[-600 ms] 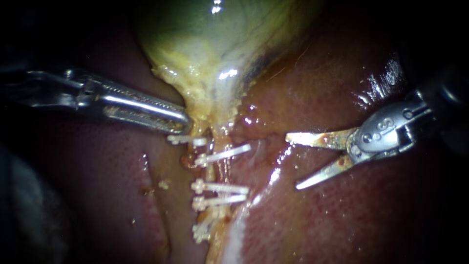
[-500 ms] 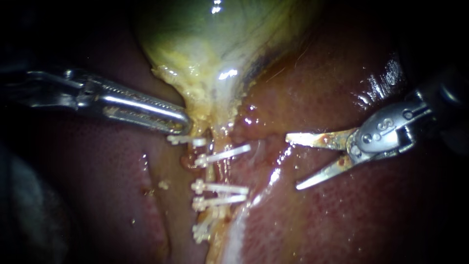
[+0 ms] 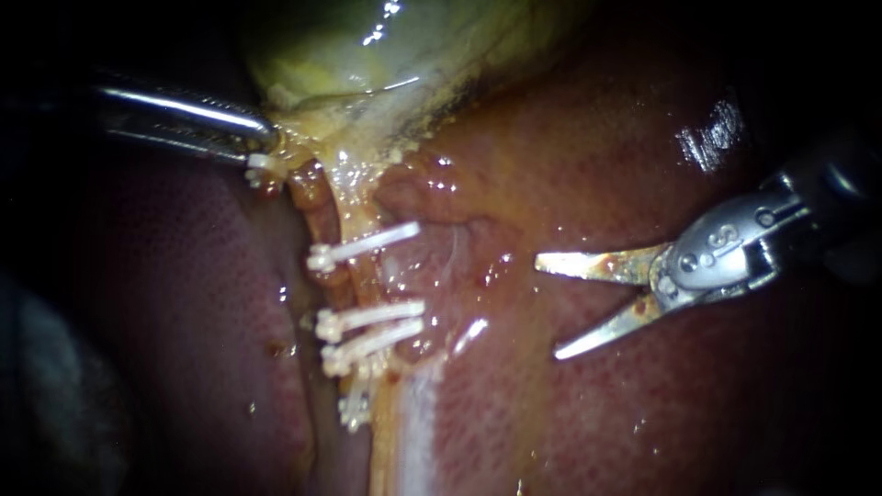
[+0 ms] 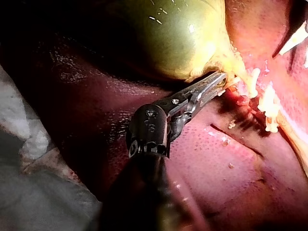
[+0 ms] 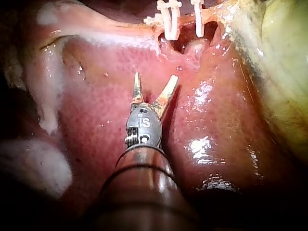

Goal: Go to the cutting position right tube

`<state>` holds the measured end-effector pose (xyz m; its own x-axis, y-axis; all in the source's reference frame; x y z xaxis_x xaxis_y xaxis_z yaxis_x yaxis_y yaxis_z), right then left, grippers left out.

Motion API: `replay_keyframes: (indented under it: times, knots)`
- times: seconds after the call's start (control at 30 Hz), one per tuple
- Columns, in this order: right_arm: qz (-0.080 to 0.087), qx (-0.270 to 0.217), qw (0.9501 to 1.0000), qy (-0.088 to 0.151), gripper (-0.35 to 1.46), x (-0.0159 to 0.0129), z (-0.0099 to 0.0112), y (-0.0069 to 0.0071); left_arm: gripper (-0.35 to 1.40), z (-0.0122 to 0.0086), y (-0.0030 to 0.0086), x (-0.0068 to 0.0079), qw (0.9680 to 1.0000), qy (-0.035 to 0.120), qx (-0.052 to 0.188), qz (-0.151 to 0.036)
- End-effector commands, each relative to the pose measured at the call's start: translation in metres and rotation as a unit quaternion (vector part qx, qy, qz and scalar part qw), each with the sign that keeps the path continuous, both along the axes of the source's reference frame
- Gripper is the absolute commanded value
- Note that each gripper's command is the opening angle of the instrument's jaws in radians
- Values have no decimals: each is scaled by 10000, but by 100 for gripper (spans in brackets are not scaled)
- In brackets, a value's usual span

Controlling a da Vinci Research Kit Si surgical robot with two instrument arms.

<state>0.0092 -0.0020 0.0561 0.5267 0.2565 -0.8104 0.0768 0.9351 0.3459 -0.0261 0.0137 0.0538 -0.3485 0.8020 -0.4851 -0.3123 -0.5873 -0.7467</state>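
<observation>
Steel blades of my right instrument [image 3: 548,309] stand wide open over the liver [image 3: 597,432], gripping nothing, well apart from the white clips [image 3: 363,248]. The tube [image 3: 363,280] runs under those clips, ahead of the blades. Beyond the clips, my left instrument [image 3: 266,138] clamps the neck of the gallbladder [image 3: 367,55].

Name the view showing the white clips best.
Endoscope view: the clips show in a clear row. Left wrist view shows them bunched beyond the left instrument, which grips the gallbladder. Right wrist view catches few, ahead of the right instrument.
</observation>
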Motion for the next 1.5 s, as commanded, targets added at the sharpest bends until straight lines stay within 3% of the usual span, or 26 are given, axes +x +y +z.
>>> replay_keyframes:
  times: [0.03,0.13,0.33,0.57,0.87,1.1,1.27,1.5]
  knots:
    - [171,287,9994,-84,145,5,1,-1,-35,1,-1,-1,10000,3,-7,5]
    - [489,917,9943,-221,145,19,4,-3,-35,1,-1,-1,10000,3,-7,5]
    - [731,1708,9822,-264,145,46,19,-17,-35,1,-1,-1,10000,3,-7,5]
    - [717,2114,9746,-158,145,74,41,-27,-35,1,-2,-1,10000,6,-11,3]
    - [821,2403,9670,181,145,100,52,-19,-35,1,-2,-1,10000,0,-5,12]
    - [792,2562,9625,405,145,118,56,-16,-35,2,-3,-2,10000,2,-9,9]
    - [703,2632,9608,520,145,132,57,-14,-35,2,-3,-2,10000,3,-10,8]
    - [442,2682,9586,849,138,143,55,-17,-35,3,-4,-3,10000,4,-12,7]
